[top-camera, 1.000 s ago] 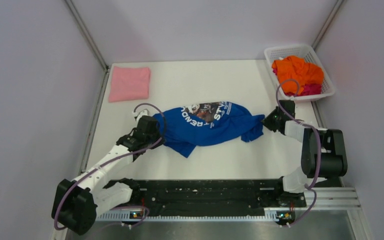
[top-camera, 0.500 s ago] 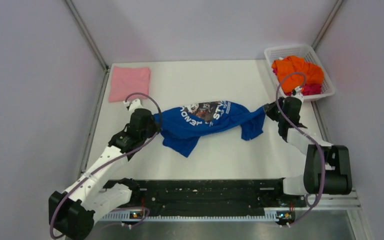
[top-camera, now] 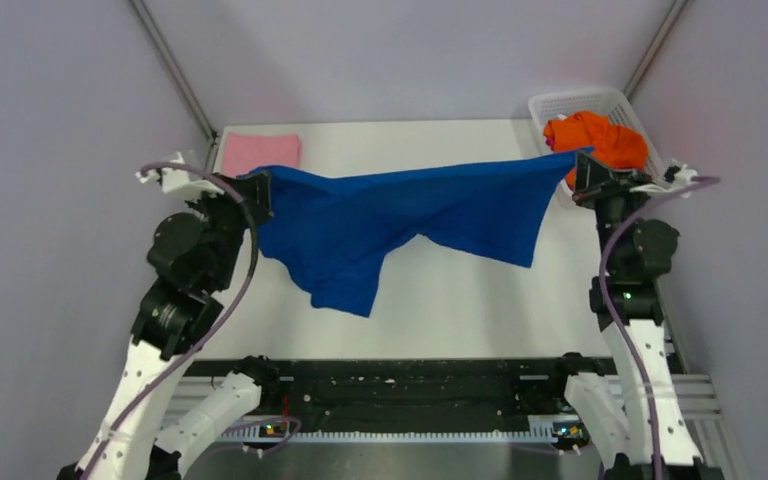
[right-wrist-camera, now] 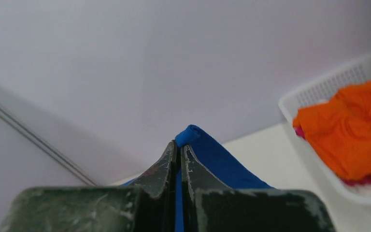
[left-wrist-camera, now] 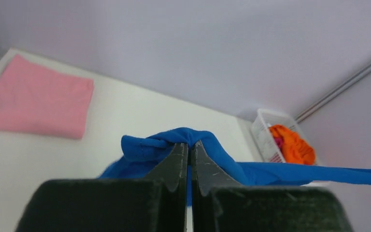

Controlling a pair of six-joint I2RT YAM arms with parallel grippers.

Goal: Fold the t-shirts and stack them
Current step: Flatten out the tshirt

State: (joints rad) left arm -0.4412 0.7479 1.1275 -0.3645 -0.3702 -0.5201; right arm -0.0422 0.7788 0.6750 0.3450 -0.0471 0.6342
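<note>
Left tool (top-camera: 260,186) and right tool (top-camera: 582,172), from above: both clamped on the blue t-shirt (top-camera: 400,205), holding it stretched in the air across the bench (top-camera: 460,295), from near the left edge to near the right edge. Loose flap hanging down left of the middle. Folded pink t-shirt (top-camera: 260,153) flat at the far-left corner; orange t-shirt (top-camera: 600,138) heaped in the white basket (top-camera: 570,102) at the far-right corner.

From the left wrist: jaws pressed together on a bunched blue fold, cloth running off rightward.

From the right wrist: jaws likewise pinched shut on a blue edge; magenta t-shirt (right-wrist-camera: 367,180) peeking under the orange one.
</note>
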